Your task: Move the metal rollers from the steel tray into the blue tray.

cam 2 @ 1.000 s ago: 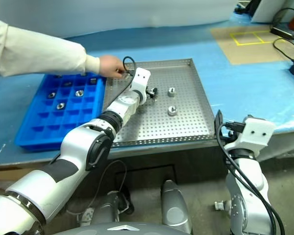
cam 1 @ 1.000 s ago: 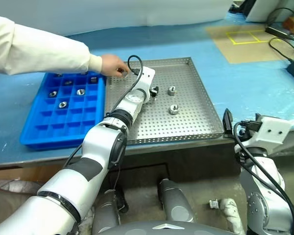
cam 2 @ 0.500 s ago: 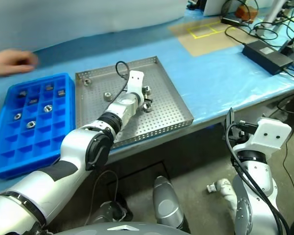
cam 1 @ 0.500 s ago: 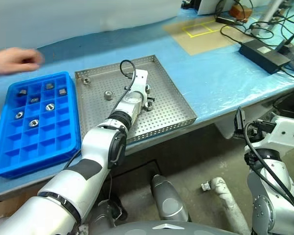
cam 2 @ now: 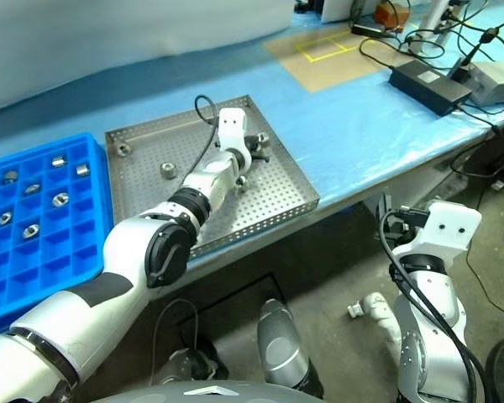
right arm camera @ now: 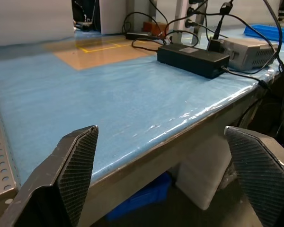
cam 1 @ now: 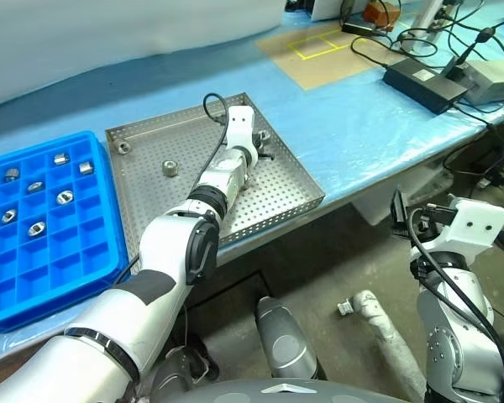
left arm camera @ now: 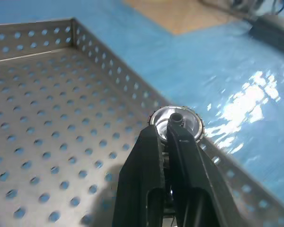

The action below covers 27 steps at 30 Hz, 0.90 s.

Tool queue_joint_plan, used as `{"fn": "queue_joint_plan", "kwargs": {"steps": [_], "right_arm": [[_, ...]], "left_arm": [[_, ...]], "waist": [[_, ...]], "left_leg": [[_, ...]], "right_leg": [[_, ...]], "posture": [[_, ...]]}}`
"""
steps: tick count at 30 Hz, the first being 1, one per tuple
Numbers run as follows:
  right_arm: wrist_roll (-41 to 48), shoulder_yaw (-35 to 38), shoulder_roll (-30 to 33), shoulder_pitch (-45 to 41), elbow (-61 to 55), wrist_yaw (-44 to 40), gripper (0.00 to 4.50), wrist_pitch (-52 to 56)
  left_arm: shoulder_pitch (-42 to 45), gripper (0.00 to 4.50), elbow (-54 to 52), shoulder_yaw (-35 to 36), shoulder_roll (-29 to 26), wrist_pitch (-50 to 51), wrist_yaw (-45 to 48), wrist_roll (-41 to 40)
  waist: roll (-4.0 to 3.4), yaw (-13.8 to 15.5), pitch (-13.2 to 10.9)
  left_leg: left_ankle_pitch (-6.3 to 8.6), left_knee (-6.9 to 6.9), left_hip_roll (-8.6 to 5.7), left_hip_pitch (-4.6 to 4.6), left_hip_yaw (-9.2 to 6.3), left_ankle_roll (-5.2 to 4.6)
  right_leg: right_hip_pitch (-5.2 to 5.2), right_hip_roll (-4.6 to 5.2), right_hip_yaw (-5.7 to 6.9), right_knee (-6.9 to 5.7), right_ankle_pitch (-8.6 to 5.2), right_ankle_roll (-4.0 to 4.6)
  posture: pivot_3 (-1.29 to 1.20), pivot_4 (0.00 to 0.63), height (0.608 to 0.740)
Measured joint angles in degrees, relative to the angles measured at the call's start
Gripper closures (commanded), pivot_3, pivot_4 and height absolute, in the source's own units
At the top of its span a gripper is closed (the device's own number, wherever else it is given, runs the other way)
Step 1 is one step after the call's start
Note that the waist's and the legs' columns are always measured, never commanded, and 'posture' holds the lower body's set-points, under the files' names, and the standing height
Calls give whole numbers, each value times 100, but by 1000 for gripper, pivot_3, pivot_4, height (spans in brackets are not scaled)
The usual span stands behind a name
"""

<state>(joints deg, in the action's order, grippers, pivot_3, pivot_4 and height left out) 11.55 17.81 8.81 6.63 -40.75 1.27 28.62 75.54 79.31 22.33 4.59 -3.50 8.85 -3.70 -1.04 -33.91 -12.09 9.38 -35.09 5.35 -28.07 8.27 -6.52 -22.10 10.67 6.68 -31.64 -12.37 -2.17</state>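
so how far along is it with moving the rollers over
Partway. Done: seven metal rollers already sit in compartments of the blue tray. In hand: the left hand is shut on one roller, held above the steel tray near its right rim. Left: at least two rollers lie on the steel tray's floor. The right hand is open, holding nothing.

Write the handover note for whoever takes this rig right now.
Left gripper: shut on a roller, above the steel tray near its right rim.
Right gripper: open, holding nothing, off the table's edge.
Done: seven rollers sit in the blue tray.
Left: carry the held roller over, then three loose rollers lying on the steel tray.
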Motion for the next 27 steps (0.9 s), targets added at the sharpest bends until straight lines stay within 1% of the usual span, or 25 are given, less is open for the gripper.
{"fn": "queue_joint_plan", "kwargs": {"steps": [1,2,3,4,8,10,12,16,17,19,23,25,27], "right_arm": [[0,-61,3,-96,89,-30,0,-1],[1,-119,22,-203,182,-74,0,-6],[2,-161,65,-326,286,-123,0,-10],[2,-191,115,-454,380,-168,0,-18],[5,-334,267,-978,878,-384,0,-65],[6,-421,306,-1173,1106,-492,0,-85],[7,-518,317,-1318,1323,-585,0,-94],[8,-692,339,-1732,1787,-823,0,-178],[9,-742,346,-1823,1897,-895,0,-201],[19,-868,347,-2090,2195,-1055,0,-224],[159,-1019,322,-2575,2622,-1376,0,-239],[287,-1022,253,-2867,2859,-1505,0,-237],[645,-879,-51,-3255,3147,-1557,0,-194]], "left_arm": [[30,4470,-20,95,1,-31,108,-125],[43,4470,-36,204,0,-43,234,-264],[47,4470,-50,315,-6,-42,354,-407],[49,4470,-62,421,-11,-37,473,-543],[50,4470,-70,868,-159,94,844,-1096],[50,4470,-77,1042,-242,176,964,-1350],[50,4470,-89,1206,-311,287,1055,-1577],[49,4470,-113,1545,-439,738,1403,-2116],[46,4470,-116,1575,-464,832,1492,-2192],[30,4470,-171,1560,-499,924,1664,-2268],[-178,4470,-470,1217,-623,819,1940,-2134],[-377,4470,-695,1070,-668,841,2201,-2122],[-676,4470,-1072,854,-693,938,2561,-2113]], "waist": [[-1,-9,0],[0,-11,0],[-1,-6,1],[-2,10,1],[-2,80,2],[0,179,1],[1,280,1],[2,604,0],[3,671,0],[3,829,-1],[5,1189,-2],[5,1392,-1],[4,1614,-1]], "left_leg": [[9,0,-9,1,2,-14],[14,1,-13,4,6,-23],[16,3,-15,5,7,-27],[20,4,-20,5,10,-34],[17,18,-10,0,11,-62],[26,2,-9,0,19,-77],[25,1,2,2,18,-77],[20,-18,4,13,19,-71],[20,-23,4,21,21,-71],[23,-27,4,38,27,-66],[19,-26,6,63,25,-37],[5,-26,12,66,25,-40],[-9,-26,19,65,26,-44]], "right_leg": [[-4,0,-17,-5,5,7],[-6,-1,-30,-14,21,32],[-6,-1,-34,-15,54,49],[-8,1,-41,-17,108,44],[-31,1,-32,-58,102,27],[-50,10,-35,-115,86,16],[-51,5,-30,-126,85,16],[-40,5,-39,-135,87,21],[-33,4,-42,-135,92,30],[-17,4,-49,-135,102,46],[2,-1,-54,-138,113,64],[-5,-3,-58,-157,114,66],[-22,-6,-62,-187,110,71]], "posture": [[-689,150,740],[-676,150,740],[-651,150,740],[-625,150,740],[-555,150,740],[-511,150,740],[-456,150,740],[-379,150,740],[-379,150,740],[-281,150,740],[-188,150,740],[-139,150,740],[-89,150,740]]}}
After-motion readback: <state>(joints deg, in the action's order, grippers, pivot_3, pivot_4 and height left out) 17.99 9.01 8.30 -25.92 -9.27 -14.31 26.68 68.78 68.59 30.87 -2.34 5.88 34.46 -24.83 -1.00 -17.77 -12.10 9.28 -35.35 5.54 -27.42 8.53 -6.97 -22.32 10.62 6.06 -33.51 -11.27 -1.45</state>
